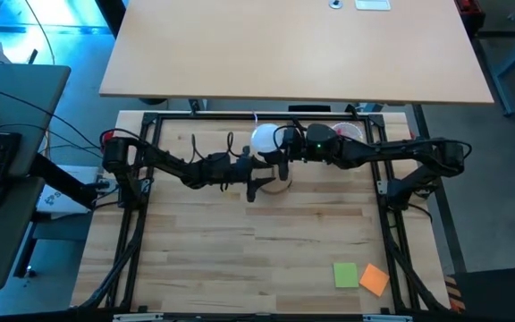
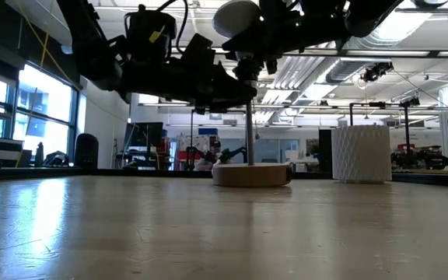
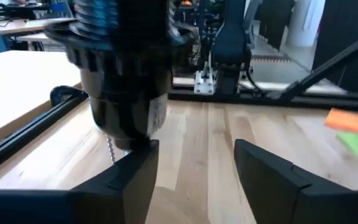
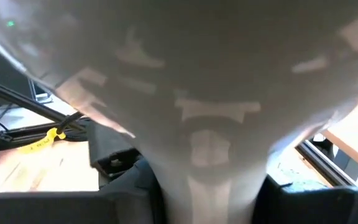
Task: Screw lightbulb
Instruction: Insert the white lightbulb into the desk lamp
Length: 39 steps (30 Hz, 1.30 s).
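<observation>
right gripper (image 1: 284,143) fingers grip the white frosted lightbulb (image 1: 264,139) above the black threaded socket (image 3: 122,74); left gripper (image 3: 194,180) fingers open beside it; white ribbed cup (image 2: 361,153) behind.

Overhead view. The lightbulb (image 1: 264,139) sat near the far edge of the wooden table (image 1: 240,259), at its middle. The right gripper (image 1: 283,148) met it from the right; the left gripper (image 1: 256,174) lay just in front, over a round wooden stand (image 1: 278,186). Green (image 1: 345,275) and orange (image 1: 375,279) notes lay near the front-right corner.
</observation>
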Motion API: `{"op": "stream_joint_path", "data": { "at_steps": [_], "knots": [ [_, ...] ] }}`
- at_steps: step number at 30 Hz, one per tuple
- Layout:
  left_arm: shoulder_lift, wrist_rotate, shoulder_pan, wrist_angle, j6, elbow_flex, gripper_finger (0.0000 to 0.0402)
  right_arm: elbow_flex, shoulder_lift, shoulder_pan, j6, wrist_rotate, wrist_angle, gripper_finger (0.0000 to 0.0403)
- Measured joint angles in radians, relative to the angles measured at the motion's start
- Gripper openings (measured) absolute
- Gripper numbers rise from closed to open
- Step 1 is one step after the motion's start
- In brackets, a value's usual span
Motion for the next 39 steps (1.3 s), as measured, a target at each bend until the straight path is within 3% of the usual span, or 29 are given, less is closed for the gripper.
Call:
{"op": "stream_joint_path", "data": {
  "at_steps": [5, 14, 25, 30, 39],
  "knots": [
    [0.002, -0.007, 0.002, -0.001, 0.008, 0.0, 0.0244, -0.002, 0.001, 0.0, -0.014, -0.01, -0.002, 0.0131],
    [-0.003, -0.003, -0.006, -0.093, 0.058, 0.012, 0.0244, -0.004, -0.014, -0.005, -0.015, -0.024, -0.015, 0.013],
    [-0.15, -0.051, -0.035, -0.403, 0.082, 0.009, 0.0244, -0.006, -0.059, -0.007, -0.008, -0.012, -0.104, 0.013],
    [-0.167, -0.107, -0.025, -0.335, 0.118, 0.009, 0.0243, -0.007, -0.055, -0.009, -0.021, -0.017, -0.075, 0.013],
    [-0.051, -0.076, -0.008, -0.033, 0.09, 0.008, 0.0243, -0.008, -0.056, -0.007, -0.033, -0.048, -0.045, 0.013]
  ]
}}
